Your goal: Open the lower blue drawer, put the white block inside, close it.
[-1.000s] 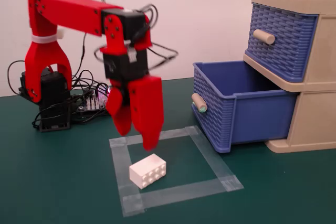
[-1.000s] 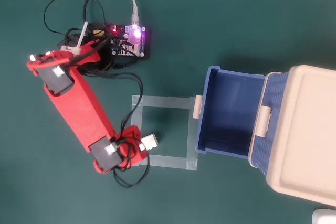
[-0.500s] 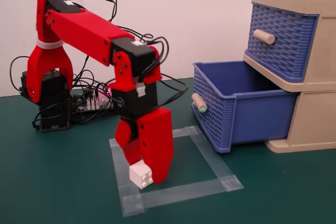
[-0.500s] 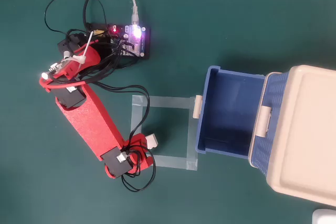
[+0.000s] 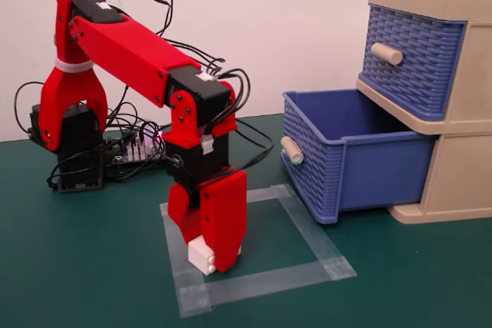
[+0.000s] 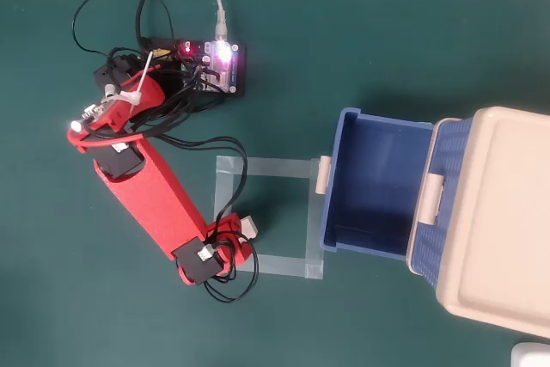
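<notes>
The lower blue drawer point(image 5: 369, 163) is pulled out and open, with its beige handle point(image 5: 292, 150) facing the arm. In the overhead view its inside point(image 6: 378, 178) is bare. The white block point(image 5: 201, 255) sits low over the mat inside a taped square point(image 5: 307, 266), between my red jaws. My gripper point(image 5: 206, 263) points straight down and is shut on the block. In the overhead view the block point(image 6: 250, 225) shows at the gripper's tip point(image 6: 245, 231), left of the drawer. I cannot tell whether the block touches the mat.
A beige cabinet point(image 5: 461, 174) holds the drawers at the right, with the upper blue drawer point(image 5: 411, 59) shut. The arm's base, cables and a lit controller board point(image 6: 219, 62) stand at the back left. The green mat point(image 5: 92, 266) covers the table.
</notes>
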`<action>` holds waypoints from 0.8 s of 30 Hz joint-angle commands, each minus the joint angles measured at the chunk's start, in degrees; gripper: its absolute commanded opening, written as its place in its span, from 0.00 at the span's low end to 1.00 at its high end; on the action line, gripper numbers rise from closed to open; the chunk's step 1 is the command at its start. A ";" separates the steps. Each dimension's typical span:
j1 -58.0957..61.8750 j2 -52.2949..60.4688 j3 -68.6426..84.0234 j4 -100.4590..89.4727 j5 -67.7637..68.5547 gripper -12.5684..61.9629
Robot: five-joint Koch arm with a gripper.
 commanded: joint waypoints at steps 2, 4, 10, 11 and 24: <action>-0.35 7.56 -1.14 5.01 -1.93 0.06; -0.53 14.33 -3.43 9.93 -3.69 0.06; -14.59 24.43 -21.18 23.73 -3.52 0.06; -18.28 24.17 -23.99 23.73 -2.20 0.06; -34.63 -2.46 -51.50 16.00 11.07 0.07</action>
